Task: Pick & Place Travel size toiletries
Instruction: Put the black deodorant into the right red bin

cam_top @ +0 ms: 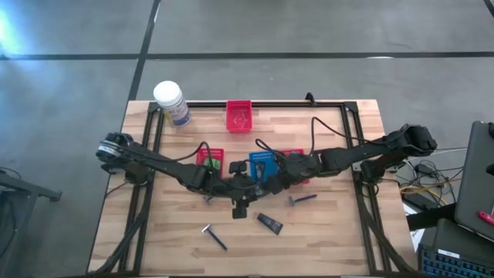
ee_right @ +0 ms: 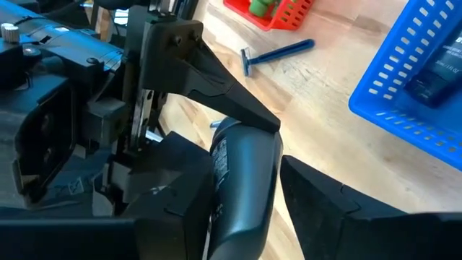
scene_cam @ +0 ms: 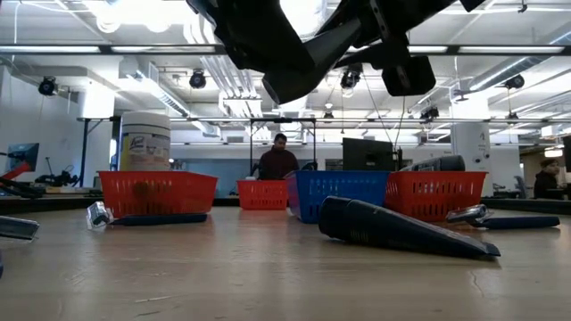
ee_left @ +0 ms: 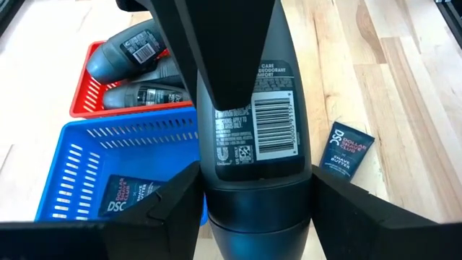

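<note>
A grey oval bottle (ee_left: 256, 137) with a barcode label is held above the table's middle between both grippers. My left gripper (ee_left: 256, 206) is shut on its cap end. My right gripper (ee_right: 242, 198) is open around its other part, and one of its fingers (ee_left: 231, 58) lies over the label. In the high view the two grippers, left (cam_top: 234, 188) and right (cam_top: 266, 183), meet beside the blue basket (cam_top: 262, 164). The blue basket holds a dark tube (ee_left: 130, 195). A red basket (ee_left: 101, 79) holds more grey bottles (ee_left: 137, 50). My left gripper pinches the bottle's two narrow sides at the dark cap end (ee_left: 256, 224) between its two fingers. The bottle reaches lengthwise away from the fingers, label face toward the wrist camera, clear of the table. My right gripper has the bottle's two broad faces (ee_right: 249, 170) between its two fingers, coming from the table's right side. The bottle runs along the fingers. The left gripper's finger (ee_right: 209, 72) sits on the bottle's far end.
On the table lie a dark flat tube (cam_top: 270, 223) and three razors (cam_top: 302, 199) (cam_top: 214, 236). A white jar (cam_top: 170, 100) and a red basket (cam_top: 239, 116) stand at the far edge. Another red basket (cam_top: 210, 160) holds green bottles. A person (scene_cam: 278, 160) stands far behind the table.
</note>
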Controlling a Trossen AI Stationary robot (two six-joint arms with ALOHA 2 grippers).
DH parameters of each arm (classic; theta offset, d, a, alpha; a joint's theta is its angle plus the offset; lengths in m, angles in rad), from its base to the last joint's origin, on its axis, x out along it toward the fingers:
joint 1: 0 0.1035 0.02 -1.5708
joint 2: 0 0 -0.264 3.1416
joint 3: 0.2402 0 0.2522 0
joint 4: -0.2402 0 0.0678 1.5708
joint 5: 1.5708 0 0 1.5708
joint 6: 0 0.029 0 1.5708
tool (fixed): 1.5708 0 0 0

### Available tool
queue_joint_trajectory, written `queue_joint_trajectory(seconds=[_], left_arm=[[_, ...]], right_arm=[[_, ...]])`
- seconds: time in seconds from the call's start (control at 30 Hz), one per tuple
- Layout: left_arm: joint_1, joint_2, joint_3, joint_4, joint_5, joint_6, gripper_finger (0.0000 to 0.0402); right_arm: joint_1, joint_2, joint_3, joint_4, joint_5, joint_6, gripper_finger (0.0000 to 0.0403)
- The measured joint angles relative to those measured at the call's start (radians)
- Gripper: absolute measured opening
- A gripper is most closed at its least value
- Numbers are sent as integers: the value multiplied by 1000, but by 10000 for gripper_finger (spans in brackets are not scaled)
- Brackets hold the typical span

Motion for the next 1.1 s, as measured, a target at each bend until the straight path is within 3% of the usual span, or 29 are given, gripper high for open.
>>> queue_joint_trajectory(seconds=[0.17, 0.47, 0.6, 0.73, 1.1], left_arm=[[0, 0, 0, -9, -1, 0, 220], [1, 0, 0, -13, -3, 0, 220], [1, 0, 0, -13, -3, 0, 220], [1, 0, 0, -13, -3, 0, 220], [1, 0, 0, -13, -3, 0, 220]], right_arm=[[0, 0, 0, 5, -5, 23, 165], [0, 0, 0, 7, -28, 41, 275], [1, 0, 0, 5, -29, 38, 302], [1, 0, -2, 2, -29, 37, 288], [1, 2, -8, 4, -32, 38, 197]])
